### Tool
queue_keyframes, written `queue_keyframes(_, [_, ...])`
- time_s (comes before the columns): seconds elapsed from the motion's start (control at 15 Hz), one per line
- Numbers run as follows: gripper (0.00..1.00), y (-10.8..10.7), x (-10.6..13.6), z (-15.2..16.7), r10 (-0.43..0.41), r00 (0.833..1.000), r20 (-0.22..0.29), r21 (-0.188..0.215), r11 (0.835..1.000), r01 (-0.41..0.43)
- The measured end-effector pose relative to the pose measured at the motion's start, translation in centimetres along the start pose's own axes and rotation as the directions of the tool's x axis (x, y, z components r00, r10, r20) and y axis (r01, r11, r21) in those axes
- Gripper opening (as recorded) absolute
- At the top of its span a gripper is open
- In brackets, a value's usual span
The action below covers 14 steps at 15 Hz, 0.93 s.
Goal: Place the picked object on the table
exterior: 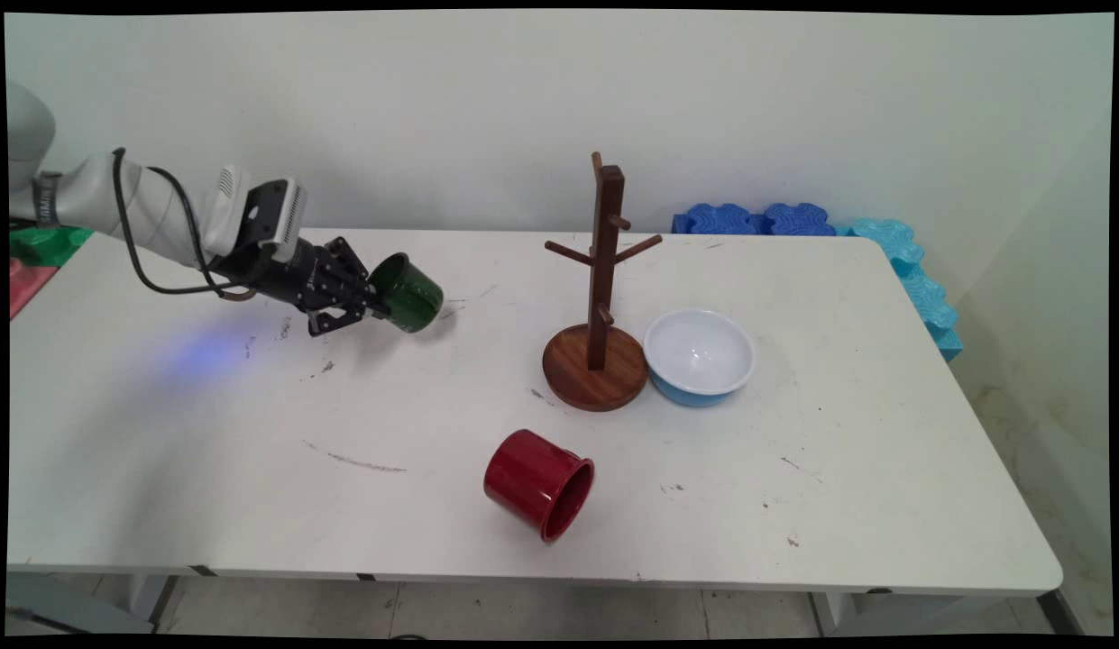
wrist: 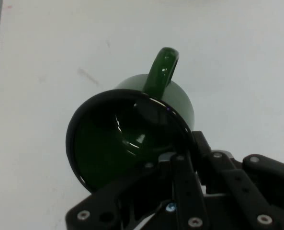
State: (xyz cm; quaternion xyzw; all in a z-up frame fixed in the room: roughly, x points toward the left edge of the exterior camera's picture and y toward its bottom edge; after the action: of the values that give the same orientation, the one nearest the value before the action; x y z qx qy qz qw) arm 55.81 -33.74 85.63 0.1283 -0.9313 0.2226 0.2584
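- White table (exterior: 162,469) under a plain pale wall: that is your surface, scuffed with small dark marks, and you see green and red mats past its far left corner.
- On your left, the gripper (exterior: 379,309) reaches in low from the upper left, closed on the rim of the green mug (exterior: 408,292).
- You hold the mug tipped on its side, its mouth turned back toward the gripper and its base pointing right; the main view suggests it hangs just above the tabletop, though you cannot tell for sure that it is clear of it.
- Switch to the hand view and you get what the main view hides: the green mug (wrist: 132,139) shows its dark inside and its handle, which points toward the top of that picture, and one finger (wrist: 180,167) lies against the rim at the lower right.
- Lower and right of the gripper, near the front edge, a red mug (exterior: 536,482) lies on its side, well apart, mouth toward the front right.
- Right of centre stands a wooden mug tree (exterior: 600,297), its pegs bare.
- Just beside its round base sits a blue bowl (exterior: 700,356), white inside.
- Past the far right corner you see blue foam blocks (exterior: 757,219).
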Motion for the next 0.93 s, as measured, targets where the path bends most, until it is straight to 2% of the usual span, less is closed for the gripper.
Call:
queue_keyframes(0.33, [0.0,-0.2,-0.9,1.4,0.088,0.993,0.074,0.02,0.996,-0.089])
queue_keyframes(0.93, [0.0,-0.2,-1.8,3.3,0.174,0.973,0.153,0.027,0.983,-0.181])
